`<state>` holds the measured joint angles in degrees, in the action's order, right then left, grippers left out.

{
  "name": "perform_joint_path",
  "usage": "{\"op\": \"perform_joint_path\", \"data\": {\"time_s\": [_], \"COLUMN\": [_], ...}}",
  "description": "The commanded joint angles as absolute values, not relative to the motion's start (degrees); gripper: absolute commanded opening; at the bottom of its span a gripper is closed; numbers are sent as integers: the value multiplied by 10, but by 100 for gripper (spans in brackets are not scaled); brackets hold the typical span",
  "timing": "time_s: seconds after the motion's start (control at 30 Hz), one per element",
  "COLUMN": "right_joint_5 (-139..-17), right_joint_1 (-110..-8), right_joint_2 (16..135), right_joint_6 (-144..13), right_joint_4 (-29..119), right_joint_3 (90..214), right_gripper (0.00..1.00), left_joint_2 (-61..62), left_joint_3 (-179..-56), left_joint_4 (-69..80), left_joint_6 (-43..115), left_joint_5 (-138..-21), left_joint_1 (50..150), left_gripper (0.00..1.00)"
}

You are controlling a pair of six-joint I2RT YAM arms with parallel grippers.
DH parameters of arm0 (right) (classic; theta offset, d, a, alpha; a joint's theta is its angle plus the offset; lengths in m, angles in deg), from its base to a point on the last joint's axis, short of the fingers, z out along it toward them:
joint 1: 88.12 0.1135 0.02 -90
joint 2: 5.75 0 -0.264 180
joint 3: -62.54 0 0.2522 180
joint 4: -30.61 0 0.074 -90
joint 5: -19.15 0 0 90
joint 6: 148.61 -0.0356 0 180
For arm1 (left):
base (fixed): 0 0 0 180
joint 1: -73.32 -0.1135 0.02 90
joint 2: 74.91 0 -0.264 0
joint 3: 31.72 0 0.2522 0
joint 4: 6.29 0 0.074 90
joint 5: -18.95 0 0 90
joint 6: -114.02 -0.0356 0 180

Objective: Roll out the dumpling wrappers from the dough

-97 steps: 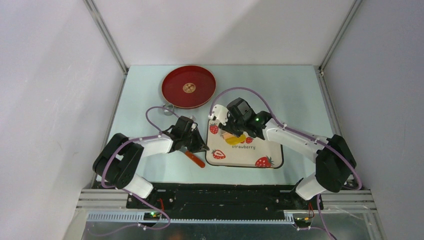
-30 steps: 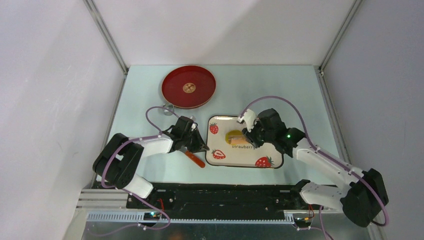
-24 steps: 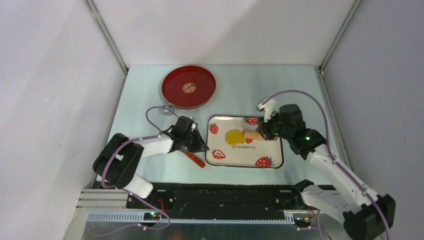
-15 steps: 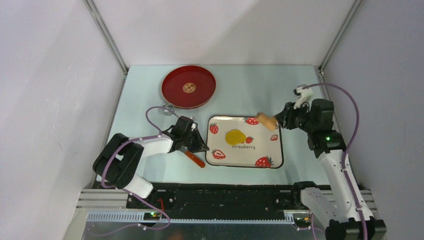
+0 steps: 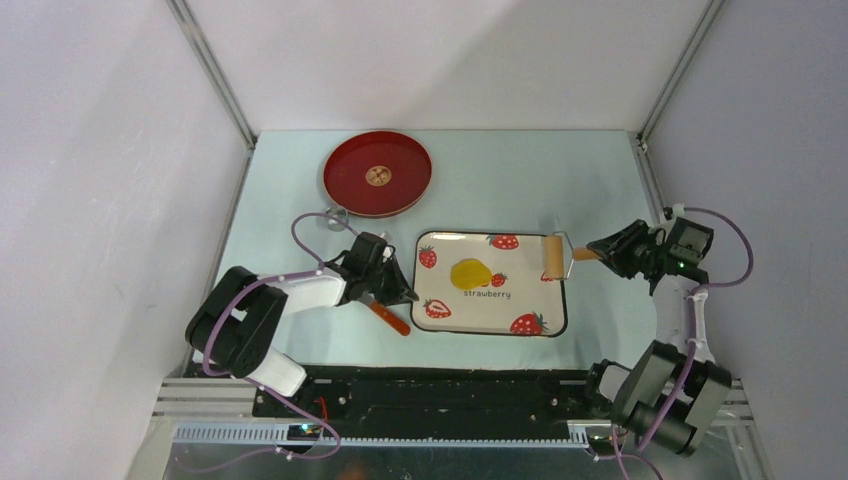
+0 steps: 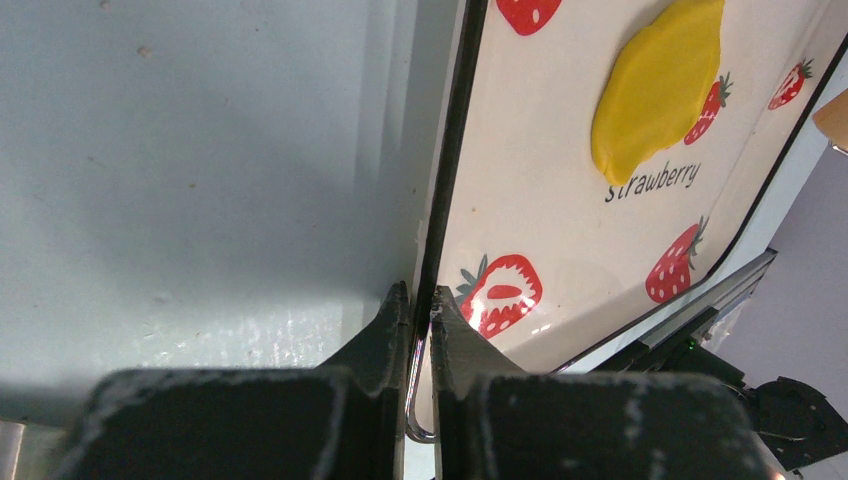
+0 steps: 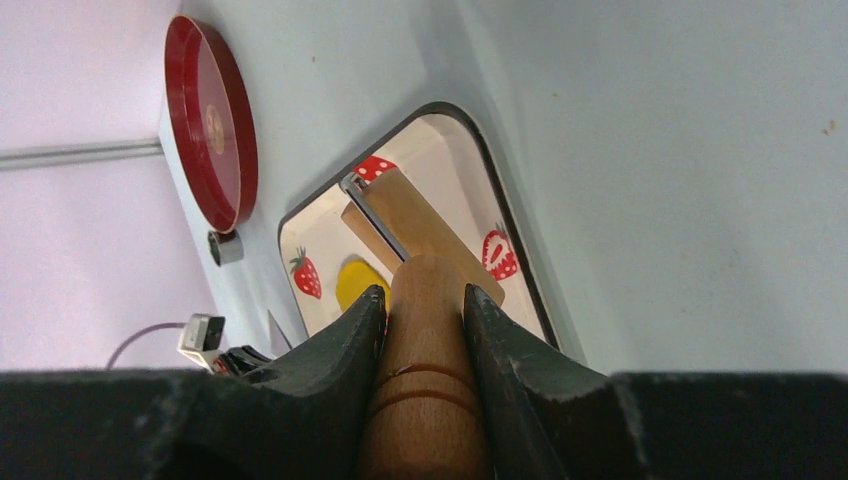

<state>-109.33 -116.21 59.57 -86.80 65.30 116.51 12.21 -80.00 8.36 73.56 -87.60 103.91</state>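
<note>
The right gripper (image 5: pixel 598 252), at the middle right of the top view, is clamped on the handle of the wooden roller (image 5: pixel 553 257). The roller's head sits over the right edge of the strawberry tray (image 5: pixel 490 333). The left gripper (image 6: pixel 420 305) is pinched almost closed on that tray's left rim. The dough (image 5: pixel 469 272), a flattened yellow patch, lies at the tray's centre, apart from the roller.

A red plate (image 5: pixel 400 185) sits behind the strawberry tray (image 5: pixel 480 312), a wooden roller (image 5: pixel 552 256) at the tray's right edge.
</note>
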Motion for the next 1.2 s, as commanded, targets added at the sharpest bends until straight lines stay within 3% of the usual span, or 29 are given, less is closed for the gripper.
{"op": "perform_joint_path", "data": {"time_s": [0.0,0.47,0.63,0.73,0.97,1.03,1.07,1.17], "right_joint_5": [-1144,-1107,-1041,-1013,-952,-932,-924,-907], "right_joint_1": [-1189,-1175,-1147,-1133,-1136,-1136,-1136,-1133], "right_joint_2": [607,756,785,798,800,797,796,791], "right_joint_6": [-887,-777,-754,-743,-739,-747,-750,-756], "right_joint_4": [591,720,730,737,740,742,744,750], "right_joint_3": [1183,1327,1340,1345,1346,1347,1346,1346], "right_gripper": [0,0,1,18,38,50,65,71], "left_joint_2": [133,134,151,153,165,169,170,169], "left_joint_3": [-774,-748,-751,-755,-785,-795,-797,-805], "left_joint_4": [135,126,115,110,118,126,128,137], "left_joint_6": [727,710,707,705,679,674,672,667], "left_joint_5": [-809,-835,-845,-847,-848,-845,-844,-840], "left_joint_1": [1022,976,976,977,985,989,990,997], "left_gripper": [0,0,0,0,0,0,0,0]}}
